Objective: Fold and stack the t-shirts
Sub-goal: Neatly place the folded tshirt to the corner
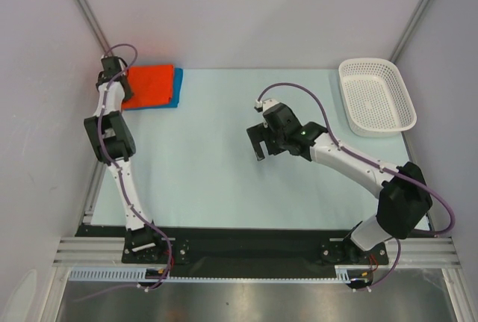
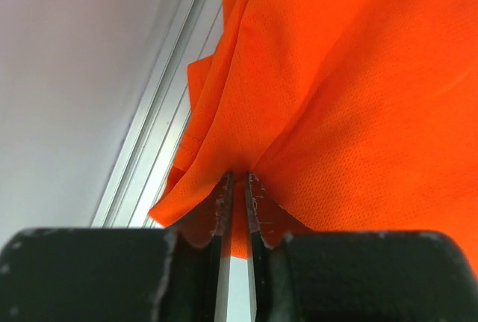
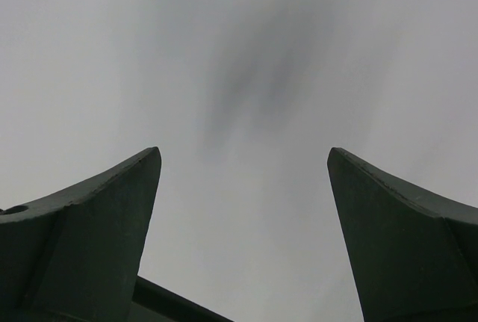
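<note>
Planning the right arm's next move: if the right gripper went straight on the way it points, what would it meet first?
Probably the table, where its shadow falls; the open right gripper has nothing else ahead. Height unclear.

table (image 1: 224, 158): pale blue top, flat
far-left corner: blue shirt (image 1: 178, 87) lay folded on the table, orange shirt (image 1: 149, 84) stacked on it
far-right corner: white basket (image 1: 376, 98) sat upright, well apart from the shirts
near edge: black plate (image 1: 246, 243) ran along it
</note>
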